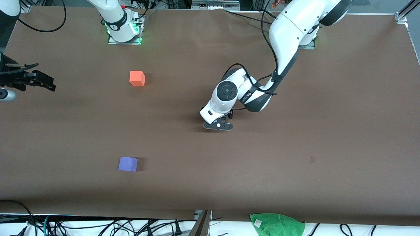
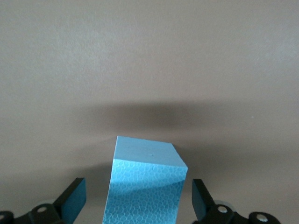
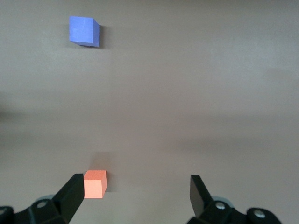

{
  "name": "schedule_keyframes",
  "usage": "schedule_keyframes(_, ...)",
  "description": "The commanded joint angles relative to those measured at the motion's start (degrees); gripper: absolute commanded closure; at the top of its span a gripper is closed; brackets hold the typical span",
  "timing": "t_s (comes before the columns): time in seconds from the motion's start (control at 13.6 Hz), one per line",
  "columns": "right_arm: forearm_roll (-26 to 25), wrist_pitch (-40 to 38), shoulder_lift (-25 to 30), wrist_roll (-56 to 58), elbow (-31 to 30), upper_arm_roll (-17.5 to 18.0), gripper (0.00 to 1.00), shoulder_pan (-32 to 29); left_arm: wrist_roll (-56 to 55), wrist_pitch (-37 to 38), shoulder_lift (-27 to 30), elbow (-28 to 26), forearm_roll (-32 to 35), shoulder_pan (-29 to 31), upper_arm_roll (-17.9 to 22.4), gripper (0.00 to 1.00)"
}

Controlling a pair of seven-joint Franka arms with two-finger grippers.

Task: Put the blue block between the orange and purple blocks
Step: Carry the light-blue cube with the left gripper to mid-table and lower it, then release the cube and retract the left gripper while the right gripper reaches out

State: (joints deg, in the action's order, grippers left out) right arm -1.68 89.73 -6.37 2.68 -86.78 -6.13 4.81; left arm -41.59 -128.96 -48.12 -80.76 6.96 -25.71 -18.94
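The blue block sits on the table between the open fingers of my left gripper, with a gap on each side. In the front view the left gripper is low over the middle of the table and hides the block. The orange block lies toward the right arm's end, farther from the front camera. The purple block lies nearer the camera. Both also show in the right wrist view, orange and purple. My right gripper is open and empty, held high at the table's end.
The brown table top is bare around the blocks. A green cloth lies off the table's near edge. Cables run along the near and upper edges.
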Motion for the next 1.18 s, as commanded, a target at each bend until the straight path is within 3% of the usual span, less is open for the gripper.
schedule_keyframes(0.0, 0.4, 0.8, -0.5, -0.1, 0.4, 0.4, 0.00, -0.1, 0.2, 4.2, 4.1, 0.8, 1.0, 1.6, -0.4, 0.00)
schedule_keyframes(0.37, 3.1, 2.4, -2.0, 0.1, 0.3, 0.4, 0.00, -0.2, 1.5, 19.1, 16.8, 0.8, -0.5, 7.8, -1.0, 0.00)
schedule_keyframes(0.52, 3.1, 2.4, -5.0, 0.1, 0.3, 0.4, 0.00, -0.1, 1.5, 26.2, 21.4, 0.8, -0.5, 10.3, -0.8, 0.00)
schedule_keyframes(0.88, 3.1, 2.6, -7.0, -0.2, 0.3, 0.5, 0.00, 1.8, 2.5, 38.4, 29.0, 3.3, -1.9, 23.2, -0.9, 0.00)
schedule_keyframes(1.1, 3.3, 3.6, -7.9, -1.2, 0.4, 0.5, 0.00, 4.1, 17.9, 41.9, 36.2, -1.3, -5.6, 26.7, 2.2, 0.00)
